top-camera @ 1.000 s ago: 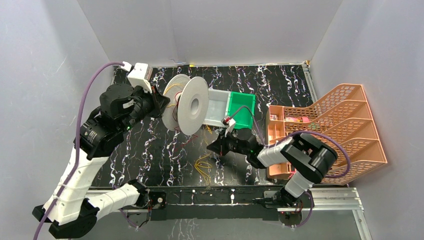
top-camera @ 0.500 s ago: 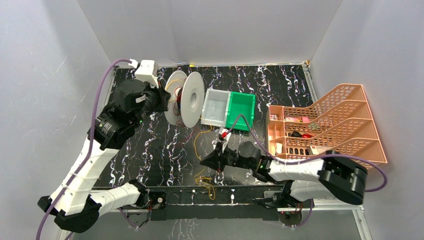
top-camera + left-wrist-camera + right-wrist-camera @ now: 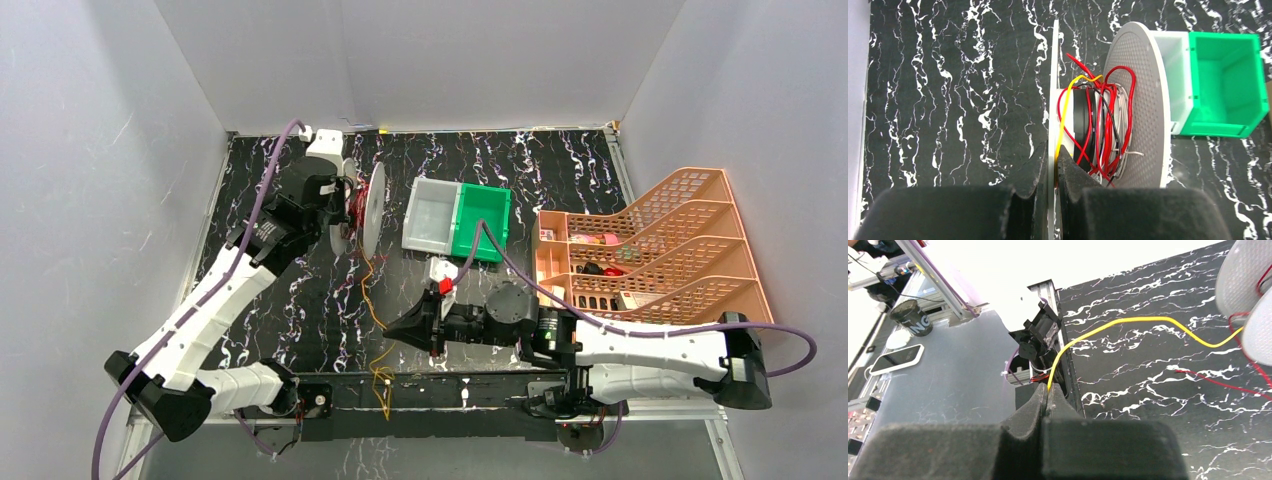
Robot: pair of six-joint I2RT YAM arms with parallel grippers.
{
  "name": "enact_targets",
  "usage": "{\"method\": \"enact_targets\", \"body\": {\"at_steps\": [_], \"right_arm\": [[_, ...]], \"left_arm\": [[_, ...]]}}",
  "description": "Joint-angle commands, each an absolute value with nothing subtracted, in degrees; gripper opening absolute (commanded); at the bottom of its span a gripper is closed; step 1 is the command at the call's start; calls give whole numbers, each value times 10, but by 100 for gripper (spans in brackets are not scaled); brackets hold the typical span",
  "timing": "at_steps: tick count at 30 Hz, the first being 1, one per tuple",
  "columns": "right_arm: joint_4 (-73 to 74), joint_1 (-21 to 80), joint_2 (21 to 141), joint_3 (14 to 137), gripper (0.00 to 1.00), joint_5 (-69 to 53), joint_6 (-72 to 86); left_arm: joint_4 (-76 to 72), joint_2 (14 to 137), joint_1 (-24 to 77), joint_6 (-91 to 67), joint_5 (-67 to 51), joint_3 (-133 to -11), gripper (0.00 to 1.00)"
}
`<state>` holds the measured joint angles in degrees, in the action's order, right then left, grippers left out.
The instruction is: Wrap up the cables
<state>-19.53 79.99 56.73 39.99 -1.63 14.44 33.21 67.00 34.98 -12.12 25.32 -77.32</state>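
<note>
- left gripper (image 3: 1052,156): pressed together on the near flange of the spool (image 3: 373,205). The spool is held upright at upper left of the overhead view, flanges edge-on, axle lying left-right.
- red cable (image 3: 1108,120): bunched loosely on the hub between the flanges, loops bulging out, not laid tight.
- yellow cable (image 3: 371,300): led off the hub and run down toward bottom centre of the overhead view. Slack loops are seen at the bottom edge there.
- right gripper (image 3: 1047,390): clamped on the yellow cable. In its wrist view the cable exits the fingertips and arcs to the upper right, to the spool.
- key relation: the spool lies up and left of the right gripper. The free run's long axis is roughly square to the axle, so it is judged workable for winding on. The slack is nearer the right arm.
- bin (image 3: 480,215) and rack (image 3: 660,260): right of centre, well apart from both grippers.
</note>
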Motion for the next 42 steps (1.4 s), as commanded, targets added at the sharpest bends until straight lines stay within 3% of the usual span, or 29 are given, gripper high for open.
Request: {"method": "enact_targets", "body": {"at_steps": [1, 18, 24, 30, 42], "right_arm": [[-142, 808, 558, 476, 0, 15, 96], [56, 801, 654, 734, 0, 291, -132], [68, 724, 673, 765, 0, 306, -170], [70, 608, 682, 754, 0, 254, -157], [48, 503, 670, 632, 0, 228, -83]], "left_arm": [[282, 656, 347, -107, 283, -756, 0], [284, 603, 347, -56, 164, -629, 0], [288, 575, 347, -51, 109, -606, 0], [301, 543, 348, -38, 13, -596, 0], [352, 484, 348, -37, -164, -624, 0]]}}
